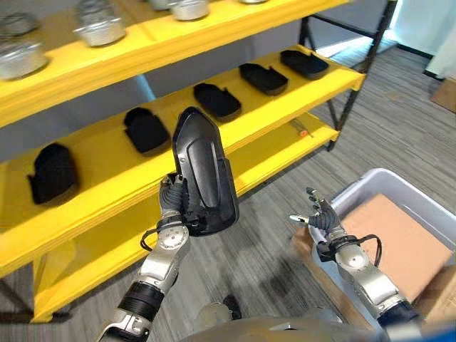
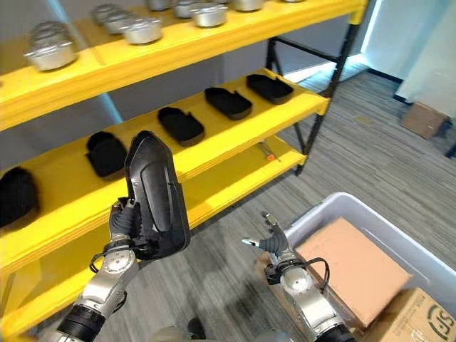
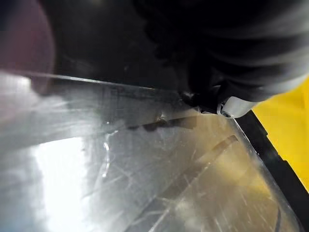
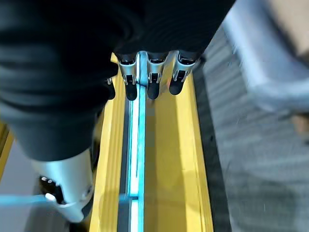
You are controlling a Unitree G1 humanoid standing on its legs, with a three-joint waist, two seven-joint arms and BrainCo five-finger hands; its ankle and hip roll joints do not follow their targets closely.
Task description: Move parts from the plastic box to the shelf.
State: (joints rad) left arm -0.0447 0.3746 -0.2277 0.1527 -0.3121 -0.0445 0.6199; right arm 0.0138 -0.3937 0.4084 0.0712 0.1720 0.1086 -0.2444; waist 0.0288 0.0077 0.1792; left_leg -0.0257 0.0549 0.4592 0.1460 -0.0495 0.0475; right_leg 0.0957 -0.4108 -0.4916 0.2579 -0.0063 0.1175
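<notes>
The left hand (image 1: 174, 214) grips a long black part (image 1: 203, 171), standing tall, right in front of the yellow shelf (image 1: 107, 178). The right hand (image 1: 320, 217) is loose and empty by the plastic box (image 1: 434, 214).

Silver-grey arms end in each dark-tipped silver hand (image 1: 322, 216), black ribbed covers at the wrists.

Shelf (image 1: 214, 149) left, plastic box (image 1: 399, 187) right

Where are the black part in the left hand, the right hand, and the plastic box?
black part (image 1: 203, 171), left eye view, middle of its raised face.
right hand (image 1: 324, 217), left eye view, on the palm.
plastic box (image 2: 324, 210), right eye view, on its near rim.
</notes>
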